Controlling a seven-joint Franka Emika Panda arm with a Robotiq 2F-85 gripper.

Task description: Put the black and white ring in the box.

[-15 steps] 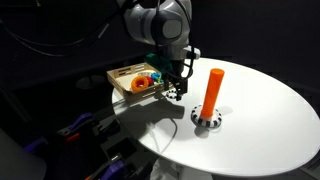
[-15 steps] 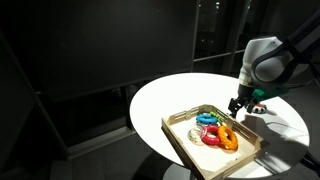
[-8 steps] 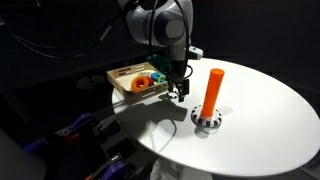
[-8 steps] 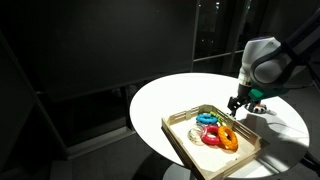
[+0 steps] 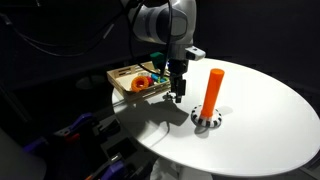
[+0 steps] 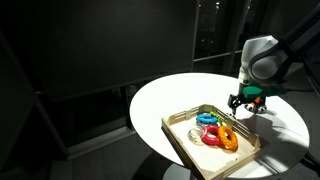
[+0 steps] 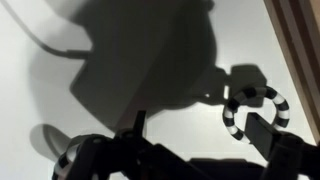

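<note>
The black and white ring [image 7: 240, 110] lies flat on the white table, seen in the wrist view just left of the box's light-wood wall [image 7: 302, 45]. My gripper [image 7: 200, 128] is open and low over the table. Its right finger [image 7: 264, 130] covers the ring's lower right part; the left finger [image 7: 137, 125] stands well clear of it. In both exterior views the gripper [image 5: 178, 95] [image 6: 238, 103] hangs right beside the box [image 5: 133, 95] [image 6: 178, 146], on its side towards the peg. The ring itself is hidden there.
The box holds an orange ring [image 5: 148, 82] [image 6: 229, 139], a blue ring [image 6: 208, 120] and a red one [image 6: 212, 137]. An upright orange peg [image 5: 212, 88] on a checkered base [image 5: 206, 121] stands near the gripper. The round table's edge [image 5: 150, 140] is close by.
My gripper has shifted slightly away from the box towards the peg and turned a little at the wrist. The box and the peg have not moved.
</note>
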